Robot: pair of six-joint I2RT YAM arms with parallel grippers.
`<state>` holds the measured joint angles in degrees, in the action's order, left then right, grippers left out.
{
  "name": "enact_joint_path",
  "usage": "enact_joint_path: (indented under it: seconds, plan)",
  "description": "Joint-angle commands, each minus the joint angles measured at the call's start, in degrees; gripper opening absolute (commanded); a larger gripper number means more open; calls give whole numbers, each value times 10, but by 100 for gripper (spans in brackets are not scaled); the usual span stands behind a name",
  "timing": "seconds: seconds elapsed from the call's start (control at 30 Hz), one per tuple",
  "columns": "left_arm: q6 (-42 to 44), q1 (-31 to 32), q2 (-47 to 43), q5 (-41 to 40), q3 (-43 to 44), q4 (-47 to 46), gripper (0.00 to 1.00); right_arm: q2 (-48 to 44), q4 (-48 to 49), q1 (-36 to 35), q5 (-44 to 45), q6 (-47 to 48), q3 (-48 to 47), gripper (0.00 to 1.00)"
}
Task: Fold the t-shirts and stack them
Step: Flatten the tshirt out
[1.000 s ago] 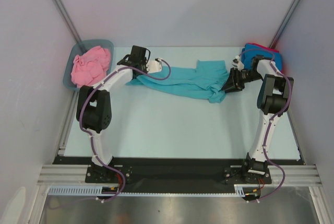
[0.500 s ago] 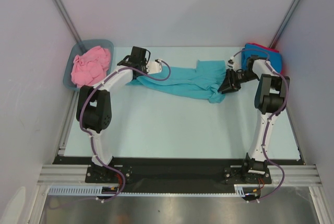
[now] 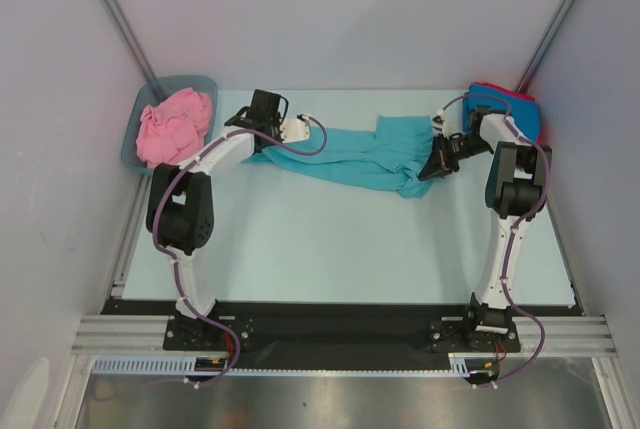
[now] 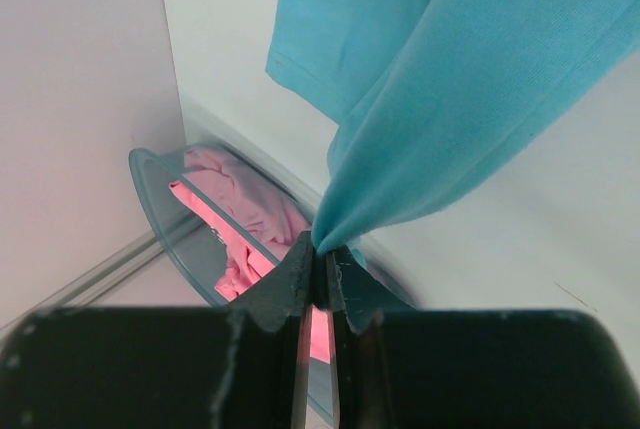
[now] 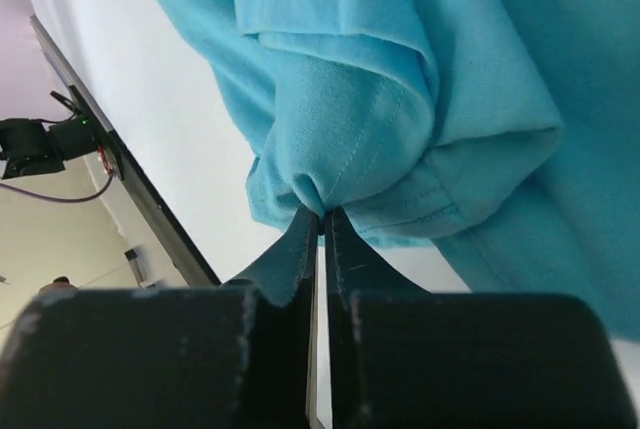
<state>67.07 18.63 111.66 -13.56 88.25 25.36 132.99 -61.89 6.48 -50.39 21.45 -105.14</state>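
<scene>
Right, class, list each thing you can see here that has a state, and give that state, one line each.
teal t-shirt: unfolded, bunched lengthwise on the table, pinched at both ends.
pink t-shirt: crumpled in the tub.
bright blue t-shirt: piled in the far right corner.
left gripper: shut on the teal t-shirt.
right gripper: shut on the teal t-shirt.

We are pinching the soft teal t-shirt in our black left gripper. Our black right gripper is clamping it too.
</scene>
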Motion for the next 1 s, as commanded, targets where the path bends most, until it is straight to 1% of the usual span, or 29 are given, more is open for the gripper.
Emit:
enact_joint_path:
  seconds: [0.0, 0.07, 0.17, 0.23, 0.27, 0.43, 0.67, 0.73, 0.77, 0.8, 0.87, 0.9, 0.93, 0.97]
  plan:
    - [1, 7, -26, -6, -2, -11, 13, -35, 10, 0, 27, -5, -7, 0]
    - [1, 7, -26, -6, -4, -11, 13, -56, 19, 0, 61, -8, -2, 0]
    - [1, 7, -28, -5, -9, -13, 13, -100, 63, 2, 117, -15, 15, 0]
    - [2, 7, -29, -5, -13, -15, 13, -125, 73, -1, 154, -12, 7, 0]
    - [2, 7, -28, -5, -14, -15, 13, -132, 74, -1, 178, -9, 3, 0]
    - [3, 7, -30, -3, -19, -16, 13, -150, 55, -11, 236, 17, -41, 0]
    - [-2, 0, -41, 4, -20, -17, 12, -191, 54, -32, 319, 61, -28, 0]
    - [-13, -7, -43, 7, -12, -22, 10, -220, 71, -39, 345, 71, -13, 0]
    - [-32, -16, -43, 8, 2, -22, 10, -232, 100, -45, 382, 76, 10, 0]
    - [-41, -21, -43, 3, 8, -26, 5, -243, 114, -50, 401, 82, 20, 0]
    - [-61, -33, -52, -13, 6, -72, 0, -272, 144, -63, 445, 92, 36, 0]
    - [-63, -37, -61, -23, -1, -93, 0, -281, 149, -63, 455, 92, 44, 0]
    - [-68, -41, -68, -29, -9, -143, 0, -288, 158, -80, 463, 91, 50, 0]
    - [-72, -47, -82, -34, -19, -161, 0, -308, 185, -83, 488, 90, 59, 0]
